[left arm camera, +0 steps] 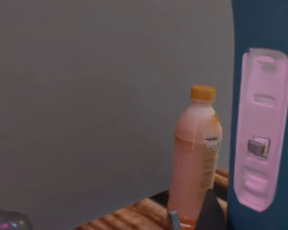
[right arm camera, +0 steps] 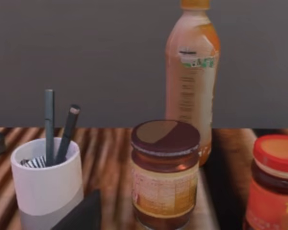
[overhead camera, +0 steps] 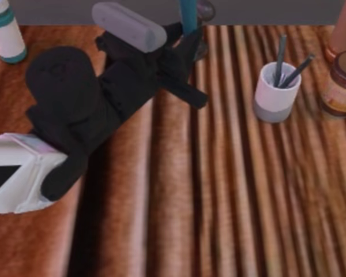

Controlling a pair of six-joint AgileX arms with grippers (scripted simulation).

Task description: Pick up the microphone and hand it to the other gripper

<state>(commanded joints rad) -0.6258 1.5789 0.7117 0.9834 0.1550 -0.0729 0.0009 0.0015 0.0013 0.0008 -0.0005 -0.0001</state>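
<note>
Fingers of left gripper (overhead camera: 187,49) pinching microphone (overhead camera: 188,14) handle, mic upright nr table's (overhead camera: 230,202) far edge, centre-left | R gripper: fingers can't tell, out of top view | risk: mic slips/tilts if grip loosens before R arm closes on it

Table (overhead camera: 248,190): wood look, strong ribbed grain, warm brown, satin sheen.
Microphone (left arm camera: 264,96): handle smooth teal plastic, matt; switch patch pale glossy plastic.
Left gripper (overhead camera: 181,63): matt black fingers; body smooth grey plastic.
Arm segment (overhead camera: 17,173), near left: glossy white shell.
Pen cup (overhead camera: 275,92), right: smooth matt white, grey base band.
Jar (right arm camera: 164,175): clear glass look, glossy brown lid, paper label.
Juice bottle (right arm camera: 192,72): translucent smooth plastic, orange cap.
</note>
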